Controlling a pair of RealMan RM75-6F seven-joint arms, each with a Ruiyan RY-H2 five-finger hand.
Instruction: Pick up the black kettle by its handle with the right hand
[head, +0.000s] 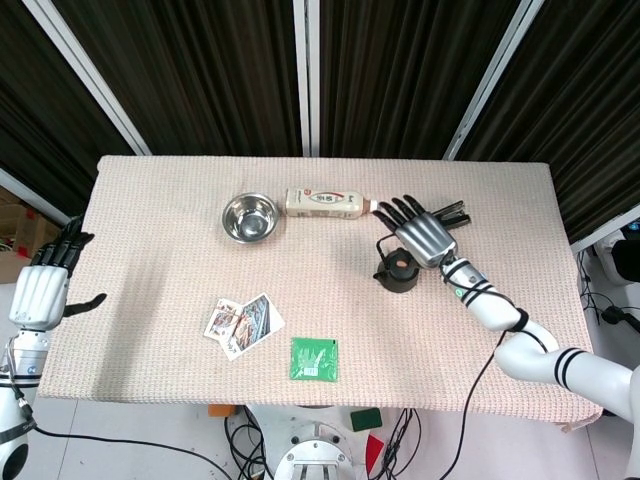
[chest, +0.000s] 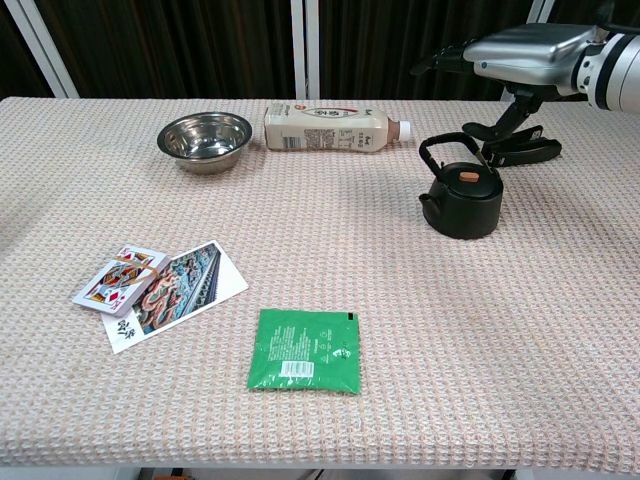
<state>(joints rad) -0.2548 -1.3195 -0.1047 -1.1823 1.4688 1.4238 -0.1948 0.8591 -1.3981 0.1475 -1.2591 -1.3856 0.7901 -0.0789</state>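
Observation:
The black kettle (head: 397, 270) (chest: 463, 200) stands upright on the table, right of centre, with its loop handle (chest: 446, 146) raised and a small brown knob on the lid. My right hand (head: 424, 234) (chest: 524, 50) hovers open above and just behind it, fingers spread flat, palm down, holding nothing. It is apart from the handle. My left hand (head: 40, 288) hangs open off the table's left edge, empty.
A steel bowl (chest: 205, 140) and a lying milk bottle (chest: 328, 129) sit at the back. A black clip-like object (chest: 520, 148) lies behind the kettle. Playing cards (chest: 155, 285) lie front left, a green packet (chest: 305, 351) front centre.

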